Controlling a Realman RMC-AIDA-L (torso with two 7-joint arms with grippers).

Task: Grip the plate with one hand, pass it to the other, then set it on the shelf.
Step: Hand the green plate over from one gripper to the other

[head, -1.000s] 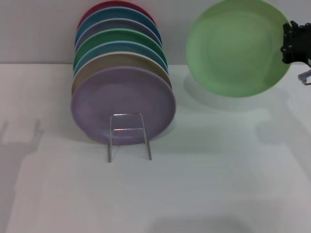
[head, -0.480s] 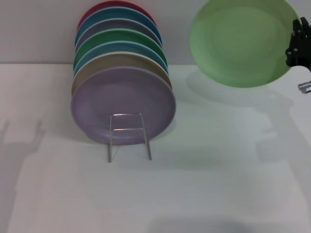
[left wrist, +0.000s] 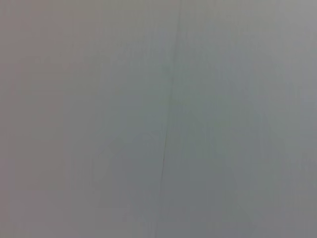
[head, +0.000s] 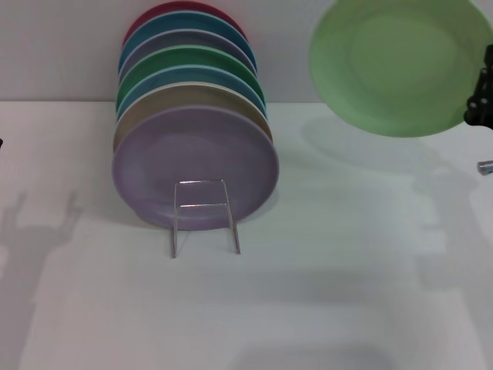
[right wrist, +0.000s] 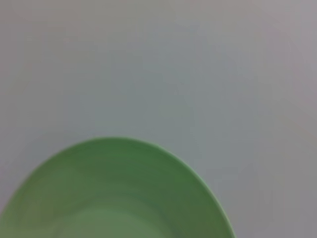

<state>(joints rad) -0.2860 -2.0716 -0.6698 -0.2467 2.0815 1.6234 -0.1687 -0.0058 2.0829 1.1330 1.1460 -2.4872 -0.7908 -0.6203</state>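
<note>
The light mint-green plate (head: 400, 65) hangs in the air at the upper right, tilted with its face towards me. My right gripper (head: 484, 96), all black, is shut on the plate's right rim at the picture's right edge. The right wrist view shows the plate's rim (right wrist: 114, 198) against a grey wall. The wire shelf (head: 202, 206) stands on the white table at centre left, well left of and below the plate. My left gripper is out of view. Only its shadow (head: 42, 220) lies on the table at the left, and the left wrist view shows blank grey.
The shelf holds several upright plates. A lilac plate (head: 194, 166) is at the front and a darker green plate (head: 192, 58) is further back. The white table (head: 331, 270) spreads out in front and to the right of the shelf.
My right gripper has carried the mint-green plate to the right and slightly up. The left arm's shadow on the table has shifted to the right.
</note>
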